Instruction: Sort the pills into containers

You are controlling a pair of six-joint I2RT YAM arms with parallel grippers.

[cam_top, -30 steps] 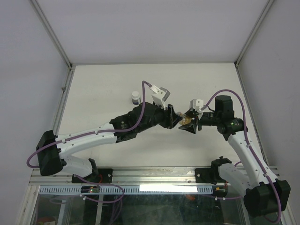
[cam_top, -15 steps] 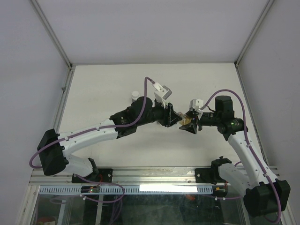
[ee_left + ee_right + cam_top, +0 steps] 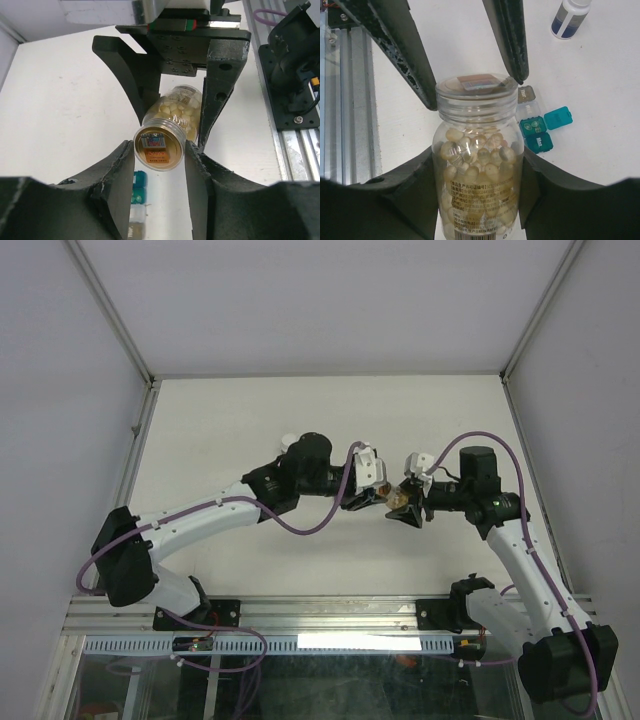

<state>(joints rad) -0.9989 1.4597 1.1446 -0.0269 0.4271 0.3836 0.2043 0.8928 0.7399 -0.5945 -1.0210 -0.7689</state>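
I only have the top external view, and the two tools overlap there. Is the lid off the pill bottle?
Observer: No. The right wrist view shows the lid on the pill bottle, which the right tool grips around its body.
Operator: Does the left tool have the lid?
Observer: Yes. In the left wrist view the left tool is closed on it, with a finger against each side.
Operator: Where's the pill box?
Observer: The teal box lies on the table beside the bottle in the right wrist view. One compartment is flipped open, with what look like pills inside.
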